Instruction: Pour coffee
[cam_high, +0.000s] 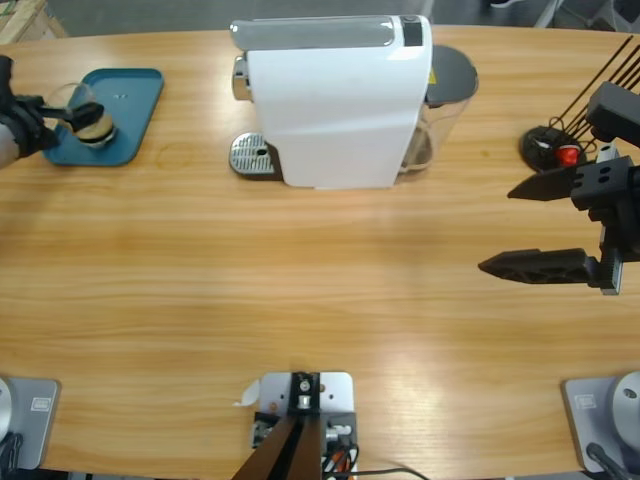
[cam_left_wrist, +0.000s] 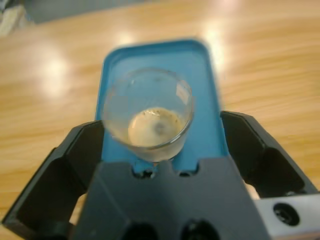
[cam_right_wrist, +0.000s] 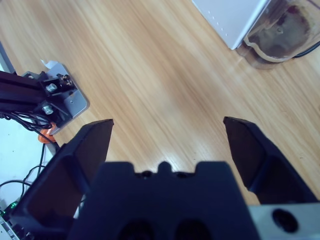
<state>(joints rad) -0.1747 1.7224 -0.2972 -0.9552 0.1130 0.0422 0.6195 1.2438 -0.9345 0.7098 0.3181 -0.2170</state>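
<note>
clear tumbler (cam_left_wrist: 148, 114) with coffee (cam_left_wrist: 154, 127) on blue tray (cam_high: 130, 100) at table's far left corner, between left gripper (cam_left_wrist: 160, 145) jaws; right gripper (cam_high: 540, 225) spread wide, holding nothing

We see a long, light wooden surface (cam_high: 330, 300) with lengthwise grain. Soft glare from overhead light lies on its varnish. Beyond its curved far edge we glimpse a grey floor (cam_high: 150, 15).
</note>
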